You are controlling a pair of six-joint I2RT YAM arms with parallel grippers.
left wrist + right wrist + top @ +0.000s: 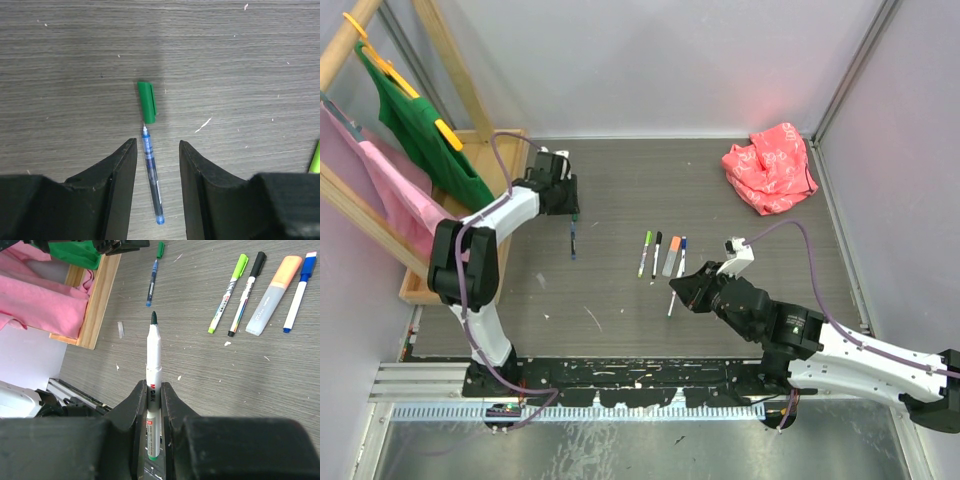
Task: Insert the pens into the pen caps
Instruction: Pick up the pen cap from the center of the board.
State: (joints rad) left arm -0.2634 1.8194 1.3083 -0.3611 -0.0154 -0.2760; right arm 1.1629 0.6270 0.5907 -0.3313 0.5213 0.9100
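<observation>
My left arm reaches from its base up and over the left part of the table [630, 190], wrist bent down. My left gripper [157, 145] hangs low with its jaws apart. A blue pen [151, 175] lies flat on the table between its two fingers, with bare wood showing on each side. The pen's long axis runs straight away from that wrist. Its nib points at a green cap [147, 102], which lies in nearly the same line just beyond. Nib and cap mouth are very close, but I cannot tell whether they touch.

My right arm stretches low from the right side toward the table's middle. My right gripper [151, 390] is clamped on the white barrel of a green-tipped marker [153, 352]. The marker sticks straight out ahead of the fingers, its bare dark tip leading and its green end back between them.

Beyond it, four capped pens lie side by side and roughly parallel: a green-capped pen [229, 292], a black-capped pen [246, 292], an orange highlighter [272, 295] and a blue-capped pen [297, 292].
</observation>
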